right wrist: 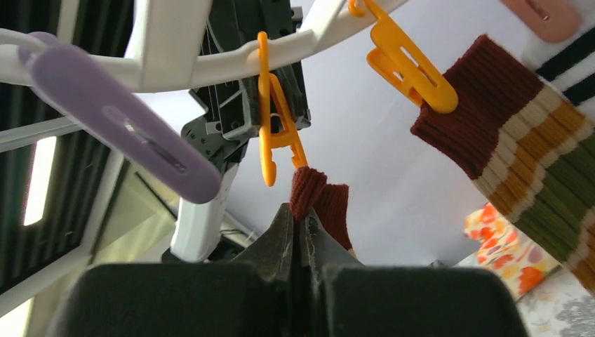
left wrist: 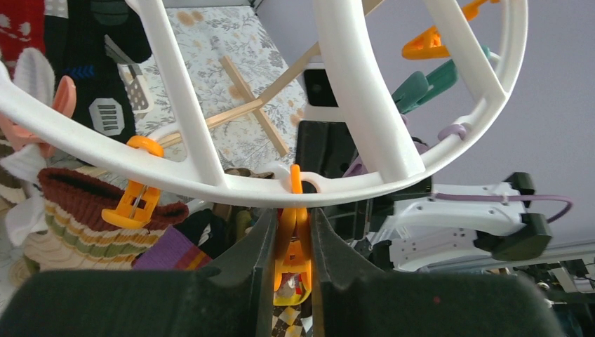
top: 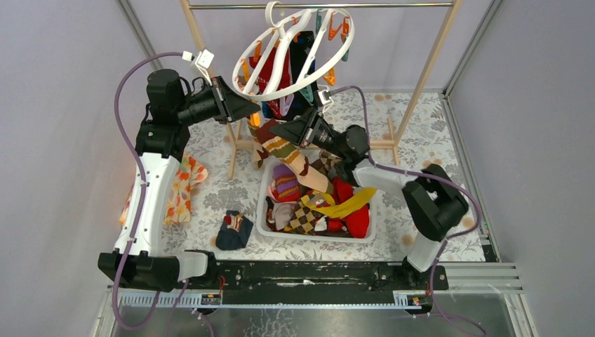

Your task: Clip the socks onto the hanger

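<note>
Top view, hanger: the hanger (top: 295,53) hangs tilted from the wooden rack (top: 429,63) at 12 o'clock, with several socks pegged under it.
Top view, left gripper: the left gripper (top: 242,107) meets the ring's rim at 7 o'clock. Its finger state is not readable here.
Top view, right gripper: the right gripper (top: 279,130) sits just below the ring. The held sock (top: 298,163) trails toward 5 o'clock into the bin (top: 261,210).
Top view, risk: the trailing length rests on the heap in the bin. In my judgement, its weight or a snag there could drag the cuff out of a shallow bite.
Left wrist, fingers: both fingers press the flanks of the squeezed clip (left wrist: 293,246), which dangles from the rim at 6 o'clock.
Left wrist, risk: the clip is narrow and hangs freely. It could twist or slip out of the pinch and snap closed before the sock enters. A push could also swing the hanger.
Right wrist, fingers: they are closed tight on the held sock's brown cuff, and only a short fold stands above the tips.
Right wrist, position: the cuff lies just beside the squeezed clip's lower tip, at its 4 o'clock, not yet inside it. Whether the clip's mouth is open cannot be told.
Right wrist, risk: with so little fabric projecting, the clip may bite the fingertips or miss the cuff. The neighbour clip (right wrist: 407,67), holding the hung sock (right wrist: 519,161) at 2 o'clock, is near enough to be brushed.
</note>
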Robot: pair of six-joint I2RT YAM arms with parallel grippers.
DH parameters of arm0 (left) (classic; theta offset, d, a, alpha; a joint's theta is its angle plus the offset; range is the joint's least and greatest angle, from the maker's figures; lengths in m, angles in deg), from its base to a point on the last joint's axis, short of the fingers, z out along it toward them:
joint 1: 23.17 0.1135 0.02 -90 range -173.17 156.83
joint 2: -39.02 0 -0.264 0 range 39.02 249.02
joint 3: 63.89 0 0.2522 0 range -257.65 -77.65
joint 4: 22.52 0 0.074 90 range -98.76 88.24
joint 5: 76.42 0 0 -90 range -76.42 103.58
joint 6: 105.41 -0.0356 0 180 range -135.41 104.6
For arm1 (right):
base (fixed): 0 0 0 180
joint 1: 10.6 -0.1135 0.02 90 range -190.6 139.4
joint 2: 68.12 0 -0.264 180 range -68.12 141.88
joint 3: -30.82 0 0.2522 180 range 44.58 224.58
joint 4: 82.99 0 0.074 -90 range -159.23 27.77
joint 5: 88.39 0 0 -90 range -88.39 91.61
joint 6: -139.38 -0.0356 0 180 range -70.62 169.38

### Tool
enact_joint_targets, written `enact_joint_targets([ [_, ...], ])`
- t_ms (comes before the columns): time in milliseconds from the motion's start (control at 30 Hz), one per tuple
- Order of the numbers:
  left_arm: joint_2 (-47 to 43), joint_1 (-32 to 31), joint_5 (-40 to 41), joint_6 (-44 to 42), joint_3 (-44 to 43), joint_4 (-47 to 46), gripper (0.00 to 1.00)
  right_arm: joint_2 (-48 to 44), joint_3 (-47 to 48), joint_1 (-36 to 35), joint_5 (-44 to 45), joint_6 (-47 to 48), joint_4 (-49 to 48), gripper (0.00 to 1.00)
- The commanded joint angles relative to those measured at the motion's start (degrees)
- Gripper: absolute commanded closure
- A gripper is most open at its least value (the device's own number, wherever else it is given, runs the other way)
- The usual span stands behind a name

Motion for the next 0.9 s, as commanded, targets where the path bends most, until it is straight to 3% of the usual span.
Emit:
enact_joint_targets([
  [0, -1.4, 0.0, -3.5, 3.1, 1.3, -4.9, 1.00, 3.2, 5.7, 0.3, -4.4, -10.2, -15.7, 1.00],
  [400, -1.0, 1.1, -6.3, 4.2, 0.1, -6.1, 1.00, -2.1, -0.6, -0.1, -4.5, -6.7, -10.9, 1.00],
  [633, -1.4, 1.8, -6.7, 4.4, 0.5, -6.2, 1.00, -5.4, -0.8, -4.6, -2.6, -2.3, -7.2, 1.00],
  [700, -1.3, 2.1, -7.2, 4.8, 0.6, -6.6, 1.00, -4.8, 0.7, -6.2, -2.2, -4.3, -8.2, 1.00],
  [800, -1.0, 2.7, -8.6, 6.1, 0.4, -7.6, 1.00, -1.0, 5.3, -8.0, -1.5, -12.8, -17.3, 1.00],
  [867, -0.7, 3.1, -9.1, 6.3, 0.0, -7.6, 1.00, -0.9, 8.4, -9.3, -3.3, -12.6, -16.4, 1.00],
])
